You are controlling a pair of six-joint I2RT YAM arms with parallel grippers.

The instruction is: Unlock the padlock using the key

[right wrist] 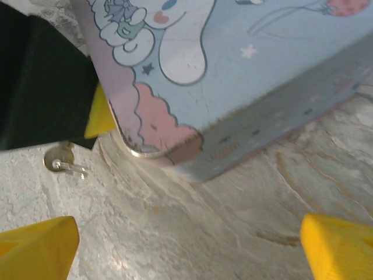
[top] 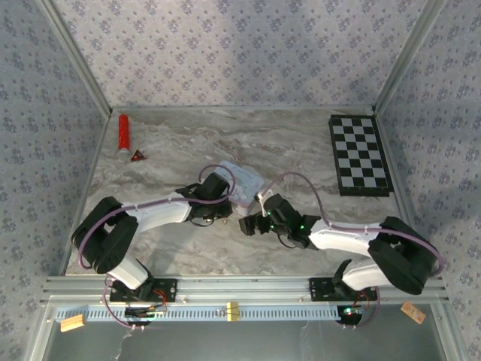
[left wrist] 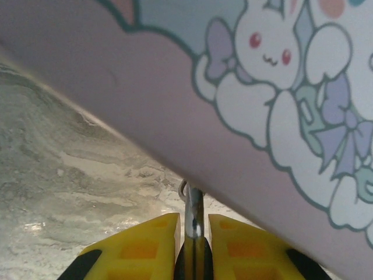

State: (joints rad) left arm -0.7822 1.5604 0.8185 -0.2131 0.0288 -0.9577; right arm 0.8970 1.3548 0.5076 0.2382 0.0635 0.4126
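My left gripper (left wrist: 194, 224) is shut on the padlock (left wrist: 194, 210). The padlock is a dark little body between the yellow pads, and its shiny shackle reaches up to a small wire ring under the rim of the pastel cartoon tin (left wrist: 262, 116). From above, the left gripper (top: 227, 195) presses against the tin's (top: 244, 183) left side. The key (right wrist: 60, 161), round-headed and dull metal, lies on the marble by the tin's (right wrist: 233, 76) corner, below the left arm's yellow finger (right wrist: 99, 116). My right gripper (right wrist: 189, 251) stands wide open over bare marble with nothing in it. In the top view the right gripper (top: 249, 223) sits just in front of the tin.
A black-and-white chequered board (top: 359, 154) lies at the far right. A red tube (top: 123, 131) and a small red triangle (top: 137, 156) lie at the far left. Patterned walls close in three sides, and a metal rail (top: 240, 286) runs along the near edge.
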